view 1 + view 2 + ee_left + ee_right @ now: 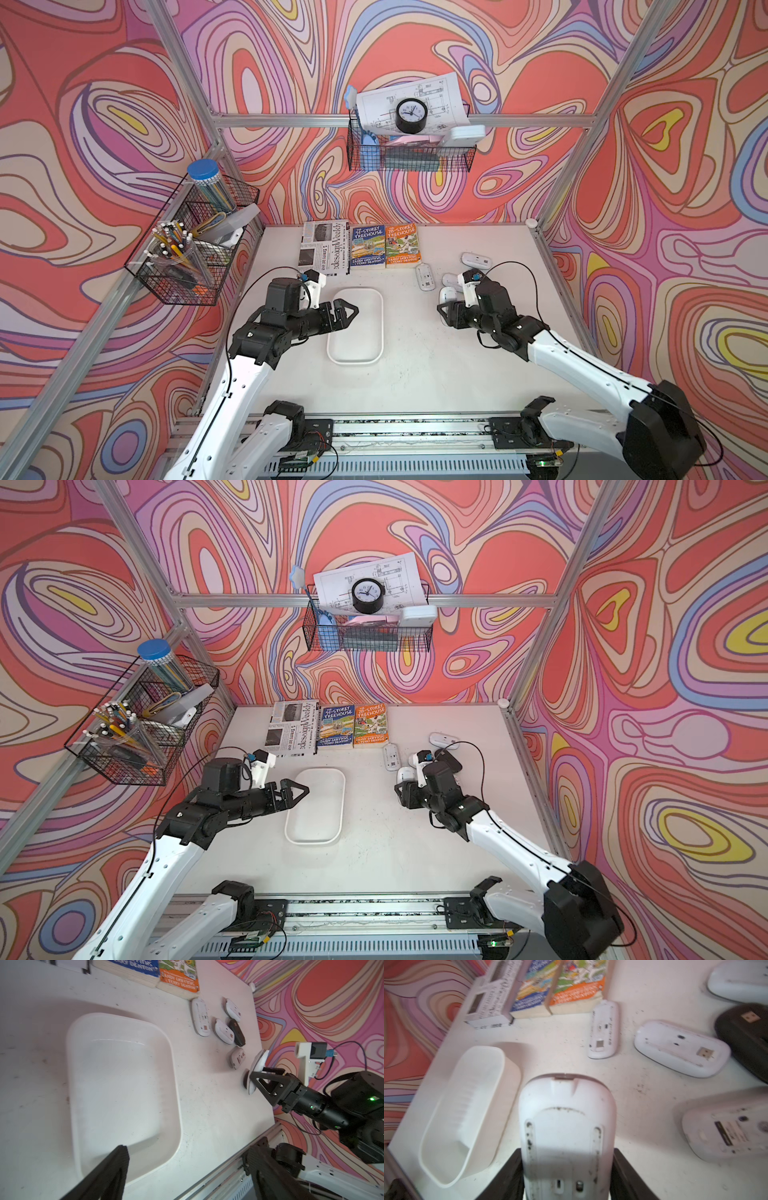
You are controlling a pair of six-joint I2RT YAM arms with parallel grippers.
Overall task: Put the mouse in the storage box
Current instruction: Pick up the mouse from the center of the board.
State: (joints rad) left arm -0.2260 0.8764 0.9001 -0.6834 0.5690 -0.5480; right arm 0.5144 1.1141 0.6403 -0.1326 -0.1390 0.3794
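A mouse [566,1126] is gripped (underside showing) by the right gripper [267,1072], right of the storage box [380,324]; the left gripper's [348,314] jaws are held wide.

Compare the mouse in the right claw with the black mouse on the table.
The held mouse is white; the black mouse is dark all over. The held mouse is clamped in the right claw, turned on edge; the black mouse lies flat on the table, ungripped. The held mouse is apart from the others; the black mouse lies close beside a white mouse. Shared: both are slim mice showing their undersides.
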